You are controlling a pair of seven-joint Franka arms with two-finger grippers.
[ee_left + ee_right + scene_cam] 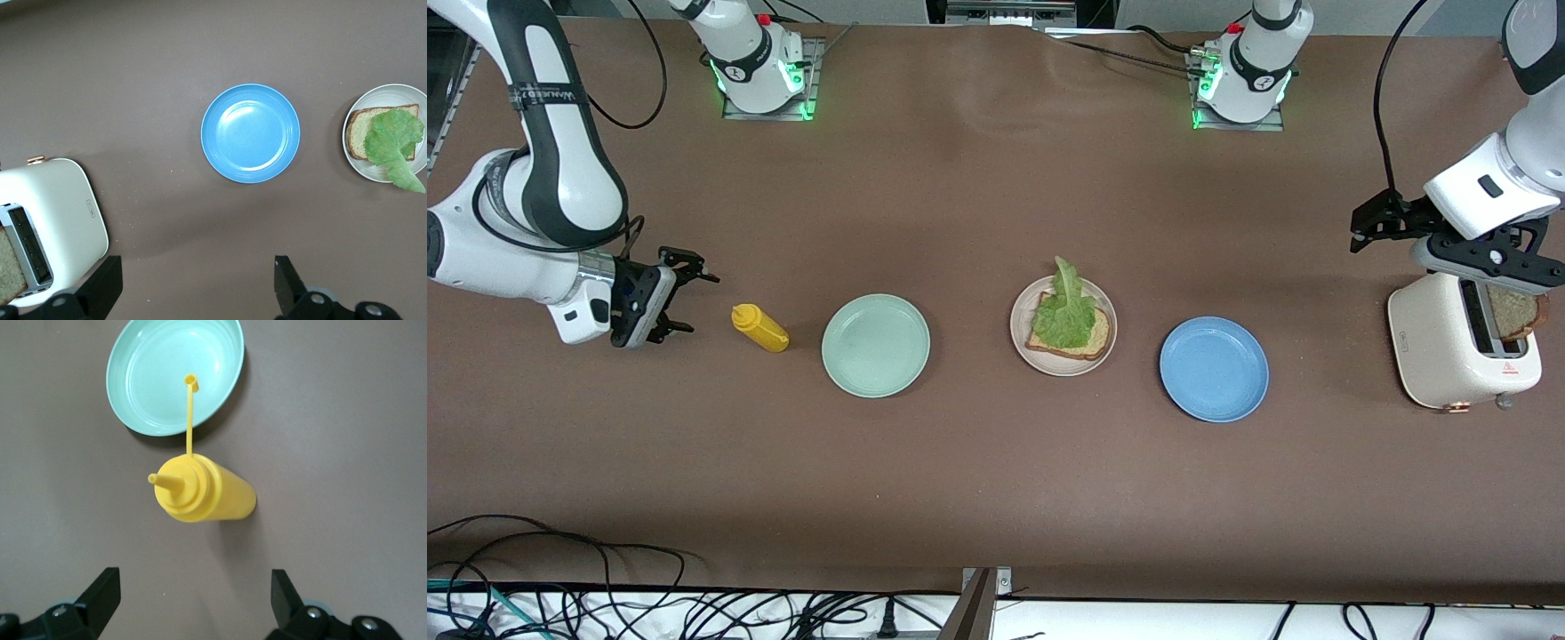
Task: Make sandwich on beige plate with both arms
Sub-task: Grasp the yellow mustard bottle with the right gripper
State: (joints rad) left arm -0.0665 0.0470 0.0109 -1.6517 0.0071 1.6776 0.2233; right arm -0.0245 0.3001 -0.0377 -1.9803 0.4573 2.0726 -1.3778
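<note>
The beige plate [1019,331] [371,172] lies mid-table and carries one brown bread slice [1094,338] [359,133] topped by a ruffled green lettuce leaf [1065,311] [393,139]. A second bread slice [1517,313] [9,268] stands in a slot of the cream toaster [1449,347] [67,213] at the left arm's end of the table. My left gripper [1360,228] [197,283] hangs open and empty over the table beside the toaster. My right gripper [694,302] [195,590] is open and empty, low beside the yellow mustard bottle [760,328] [203,497].
A mint-green plate [876,345] [137,400] lies between the mustard bottle and the beige plate. A blue plate [1214,369] [250,133] lies between the beige plate and the toaster. The bottle's cap dangles on a strap. Cables run along the table's edge nearest the front camera.
</note>
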